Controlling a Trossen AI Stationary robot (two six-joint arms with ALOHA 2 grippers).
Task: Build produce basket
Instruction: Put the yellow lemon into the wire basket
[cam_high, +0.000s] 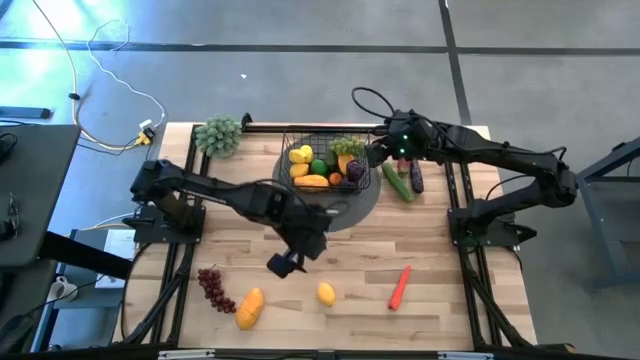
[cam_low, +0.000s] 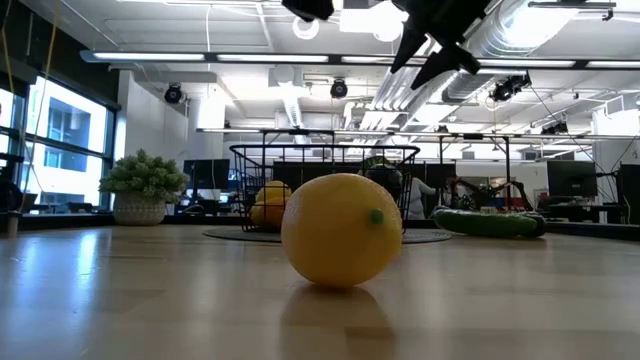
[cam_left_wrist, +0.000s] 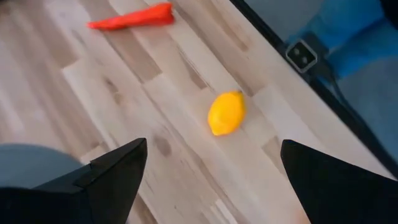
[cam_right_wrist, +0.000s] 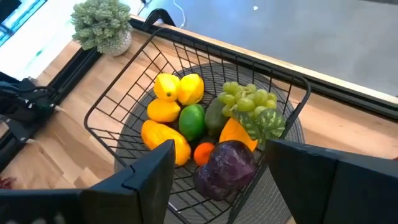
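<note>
the left gripper (cam_high: 283, 264) was held spread wide above a yellow plastic lemon (cam_left_wrist: 226, 112); the right gripper (cam_high: 377, 154), parted and empty, was poised over the black wire-mesh basket (cam_right_wrist: 124, 93).

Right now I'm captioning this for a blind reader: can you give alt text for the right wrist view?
A black wire basket holds lemons, a lime, green grapes and a purple cabbage. The open right gripper hovers at its near rim; a bushy green plant stands behind.

I see black wire basket (cam_right_wrist: 118, 99), yellow lemon (cam_left_wrist: 226, 112), red-orange carrot (cam_left_wrist: 132, 17), dark purple grapes (cam_high: 213, 288), green cucumber (cam_high: 397, 183), pale wood-grain table (cam_high: 440, 290), grey round mat (cam_high: 365, 205).
</note>
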